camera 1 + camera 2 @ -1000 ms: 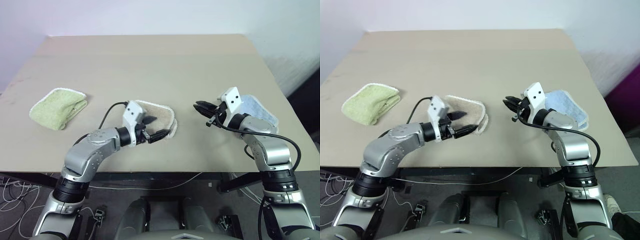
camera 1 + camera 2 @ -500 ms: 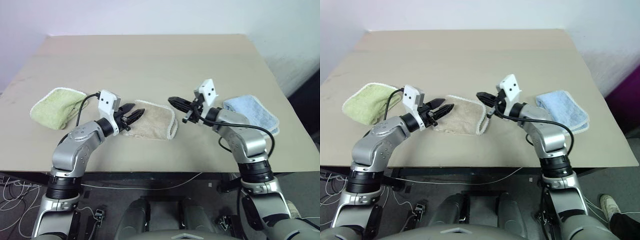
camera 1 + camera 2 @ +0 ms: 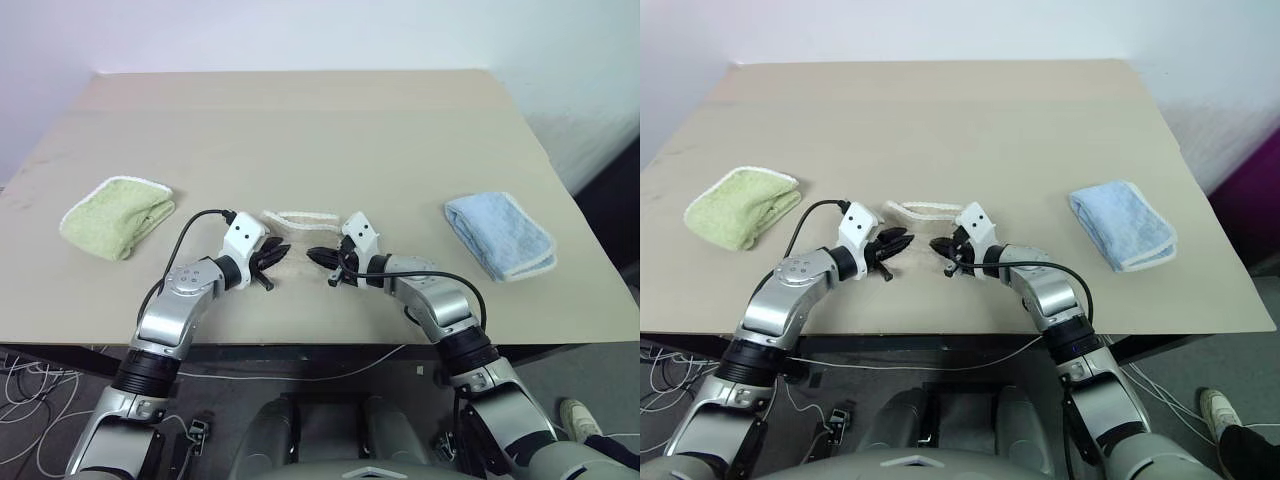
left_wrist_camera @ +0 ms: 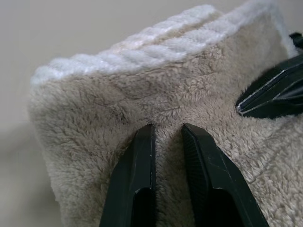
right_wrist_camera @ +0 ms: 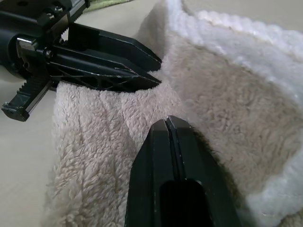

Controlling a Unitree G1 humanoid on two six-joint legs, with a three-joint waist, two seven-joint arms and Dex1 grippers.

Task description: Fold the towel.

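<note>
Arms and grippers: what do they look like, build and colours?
Both arms are silver-grey metal shells with black joint rings. Each wrist carries a white boxy camera mount, with a black cable looping back along the forearm. The left gripper and right gripper each have two slim, tapered black fingers.

The towel (image 4: 118, 109) is fluffy beige terry cloth with a white corded edging (image 4: 156, 45). The table (image 3: 330, 130) looks smooth and matt; the gripper fingers (image 4: 137, 184) are black plastic.

A tan table (image 3: 300, 130) holds three cloths: a green towel (image 3: 116, 215) on the left, a blue towel (image 3: 499, 235) on the right, and the towel (image 3: 298, 219) (beige, white-edged) near the front edge. The left gripper (image 3: 275, 255) and right gripper (image 3: 318, 257) point toward each other over the towel.
</note>
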